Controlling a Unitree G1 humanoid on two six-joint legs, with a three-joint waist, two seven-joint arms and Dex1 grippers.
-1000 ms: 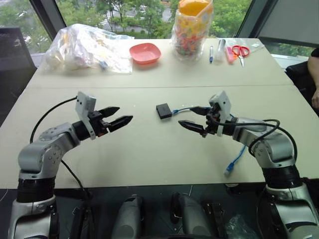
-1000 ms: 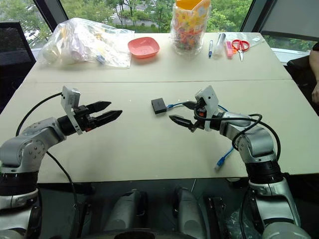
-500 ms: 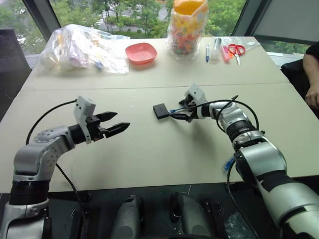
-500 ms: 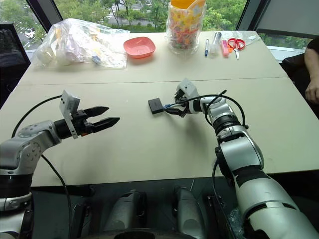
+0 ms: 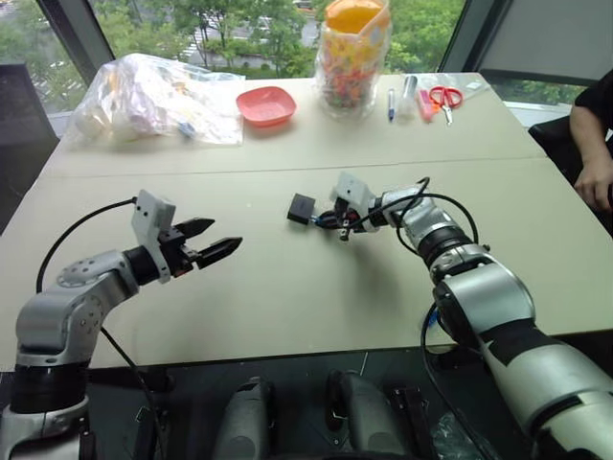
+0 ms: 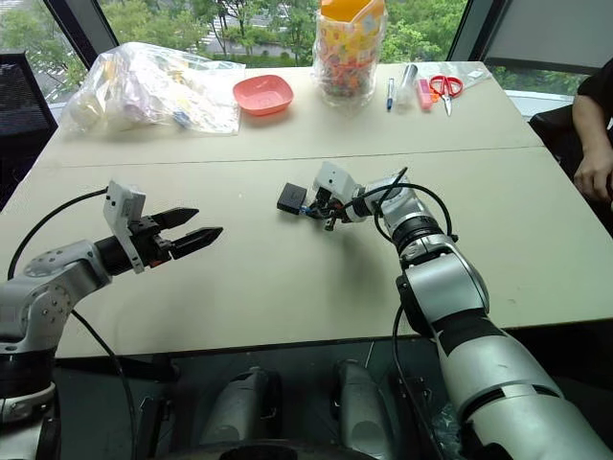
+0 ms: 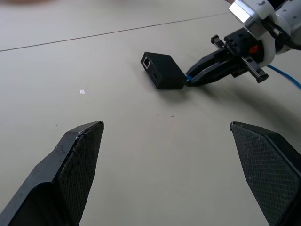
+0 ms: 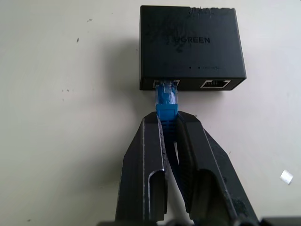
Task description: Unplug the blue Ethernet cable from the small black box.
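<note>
The small black box (image 8: 190, 47) lies flat on the tan table (image 5: 287, 307), a little ahead of centre. The blue Ethernet cable (image 8: 165, 96) sits plugged into one of the two ports on the box's right side. My right gripper (image 8: 169, 125) is shut on the cable's blue boot just behind the plug, and its fingertips almost touch the box (image 5: 301, 207). More blue cable (image 7: 284, 77) trails away behind that wrist. My left gripper (image 5: 222, 236) hovers open well to the left of the box, holding nothing.
At the table's far side are a clear plastic bag (image 5: 153, 96), a red bowl (image 5: 266, 103), a jar of coloured sweets (image 5: 351, 57), pens (image 5: 391, 101) and red scissors (image 5: 444, 96). A person's arm (image 5: 594, 144) shows at the right edge.
My right arm reached forward and left to the box, rolled its wrist, and its jaws went from open to shut on the cable by the plug. The left gripper stayed put.
</note>
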